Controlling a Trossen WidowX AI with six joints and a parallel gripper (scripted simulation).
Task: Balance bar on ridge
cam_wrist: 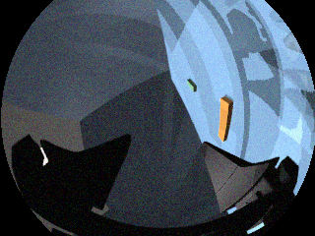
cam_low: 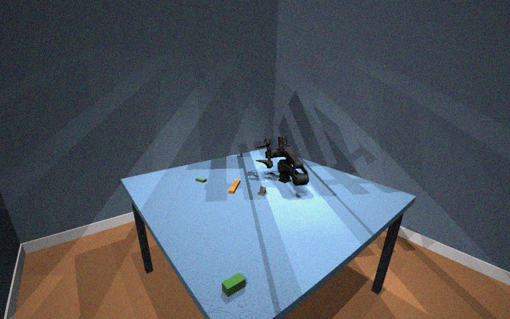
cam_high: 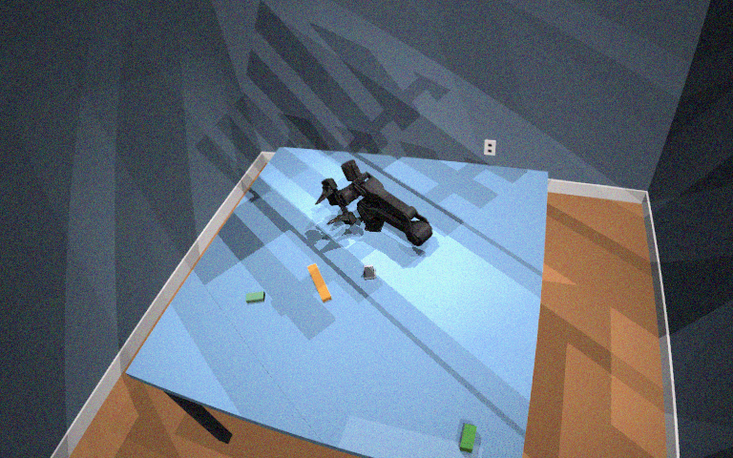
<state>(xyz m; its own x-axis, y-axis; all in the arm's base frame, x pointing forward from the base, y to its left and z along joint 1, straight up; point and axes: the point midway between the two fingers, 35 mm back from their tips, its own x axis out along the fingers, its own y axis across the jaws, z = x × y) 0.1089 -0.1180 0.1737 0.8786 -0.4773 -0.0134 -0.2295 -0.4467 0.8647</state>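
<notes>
The blue bench [cam_high: 345, 345] [cam_low: 225, 225] [cam_wrist: 204, 74] carries a pale green block [cam_high: 255, 297] [cam_low: 200, 179] [cam_wrist: 192, 85] near the orange bar [cam_high: 319, 282] [cam_low: 234, 186] [cam_wrist: 225, 119], on the side away from the small grey ridge [cam_high: 368, 272] [cam_low: 262, 190]. A brighter green block [cam_high: 468, 437] [cam_low: 233, 284] sits well apart from these, towards the edge farthest from the black arm [cam_high: 391, 207] [cam_low: 291, 161]. Nothing stands between the bar and the ridge; the bar lies flat on the bench beside the ridge, not across it. The tool [cam_high: 324, 210] [cam_low: 256, 153] [cam_wrist: 167, 142] is up above the bench, released, its two fingers spread wide with nothing between them. The bar is lower than the tool and off to one side of it, well apart from the fingers; in the wrist view it shows above the right-hand finger in the picture. Counted, there are one bar, one ridge, two green blocks, one arm and one tool.
</notes>
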